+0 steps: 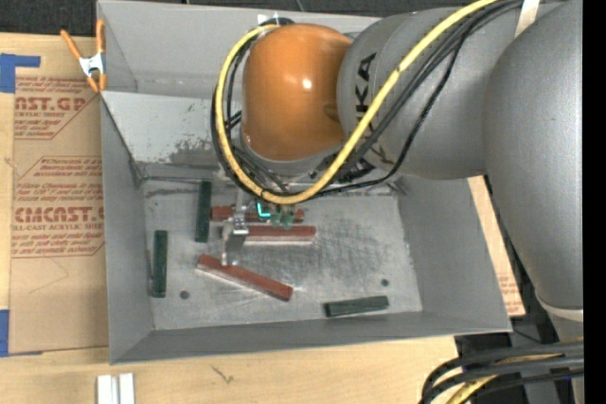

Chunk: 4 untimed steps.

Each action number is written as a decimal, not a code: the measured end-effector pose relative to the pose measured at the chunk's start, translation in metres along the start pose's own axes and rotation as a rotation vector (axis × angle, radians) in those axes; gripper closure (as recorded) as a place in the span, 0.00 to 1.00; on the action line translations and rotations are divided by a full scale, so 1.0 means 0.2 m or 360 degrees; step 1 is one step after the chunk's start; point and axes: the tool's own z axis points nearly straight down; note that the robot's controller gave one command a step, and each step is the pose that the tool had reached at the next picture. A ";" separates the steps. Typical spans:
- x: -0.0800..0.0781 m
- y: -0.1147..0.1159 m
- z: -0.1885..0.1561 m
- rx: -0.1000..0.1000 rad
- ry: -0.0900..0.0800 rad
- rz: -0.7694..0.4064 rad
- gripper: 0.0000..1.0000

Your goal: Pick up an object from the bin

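Note:
My gripper hangs low in the middle of the bin, under the arm's orange cover. It is at the left end of a red-brown stick that lies flat and points right. Just below it a longer red-brown stick lies slanted on the floor. A dark green stick lies upright in the view, a little to the gripper's left. Nothing can be seen held.
Another dark green stick lies near the bin's left wall, and a third lies near the front wall at the right. The arm and its cables cover the back right of the bin.

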 end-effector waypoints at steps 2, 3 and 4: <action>0.13 -0.10 0.40 -0.0001 -0.0017 -0.0130 0.00; 0.18 -0.13 0.43 0.0000 -0.0004 -0.0008 0.00; 0.17 -0.30 0.43 0.0000 -0.0009 0.0092 0.00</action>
